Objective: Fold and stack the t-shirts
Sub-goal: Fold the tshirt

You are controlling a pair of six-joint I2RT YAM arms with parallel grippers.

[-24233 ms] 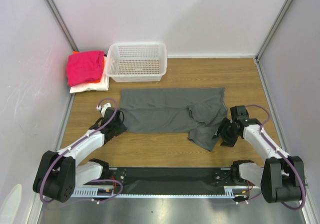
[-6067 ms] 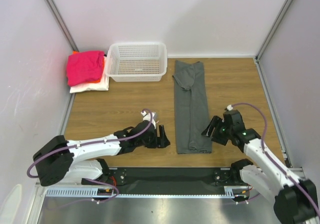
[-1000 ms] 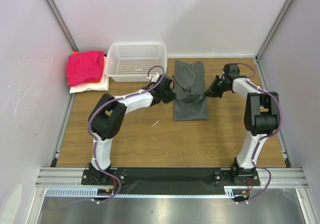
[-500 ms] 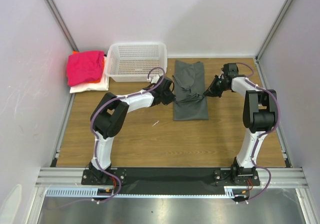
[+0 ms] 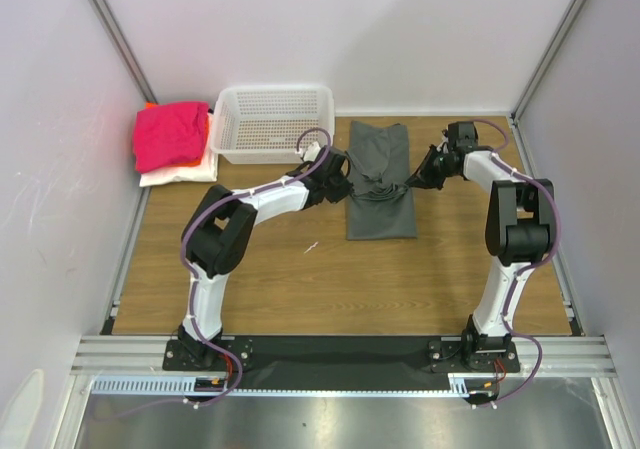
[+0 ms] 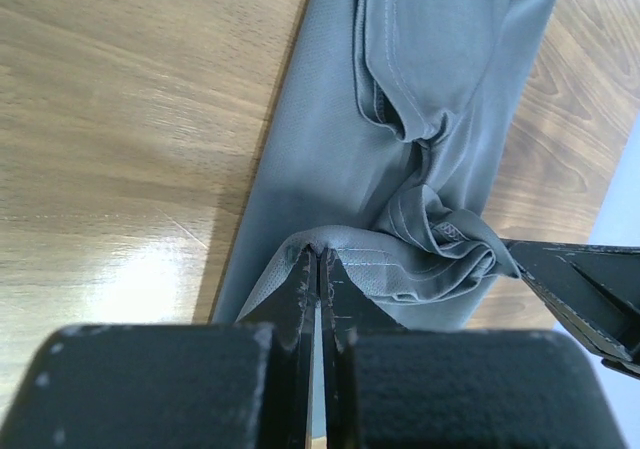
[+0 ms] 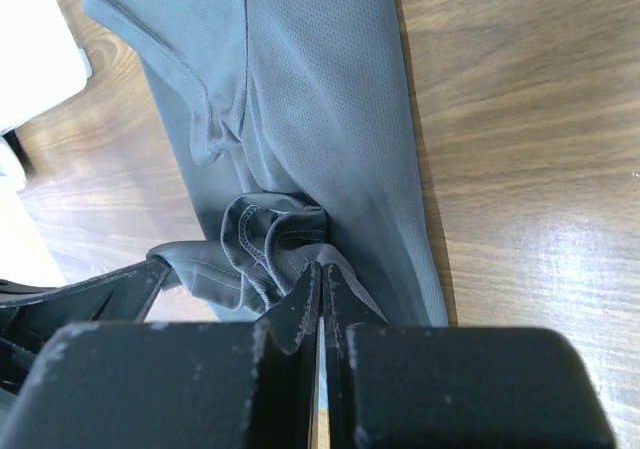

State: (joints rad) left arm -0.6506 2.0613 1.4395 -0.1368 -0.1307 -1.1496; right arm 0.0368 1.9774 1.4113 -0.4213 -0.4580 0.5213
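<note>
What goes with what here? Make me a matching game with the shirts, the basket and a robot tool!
Things:
1. grey t-shirt
2. pink t-shirt
3. basket
4. left tool

Clues:
A. white mesh
B. to the left of the basket
C. pinched shut on grey cloth
D. folded into a long strip

Pairs: 1-D, 2-B, 3-A, 4-C

Shirt pile upper left, basket just right of it; folded shirt right of basket, upper centre, on table.
</note>
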